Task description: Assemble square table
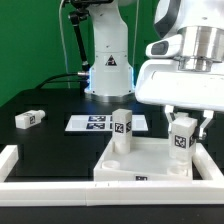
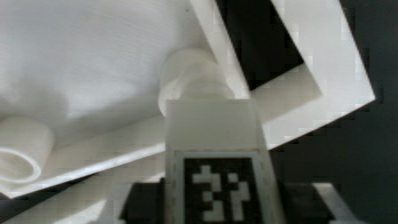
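The pincer (image 1: 184,128) is gripping a leg block (image 1: 182,143) over a corner of the square tabletop (image 1: 140,165). A standing leg (image 1: 121,131) is seemingly fitted, and a loose leg (image 1: 28,118) is waiting on the desk (image 1: 60,150).

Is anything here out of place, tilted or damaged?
Nothing looks damaged. One loose leg lies on its side on the black table, away from the slab, toward the exterior view's left. A second leg stands upright on the slab; the gripper holds a third leg upright at its corner.
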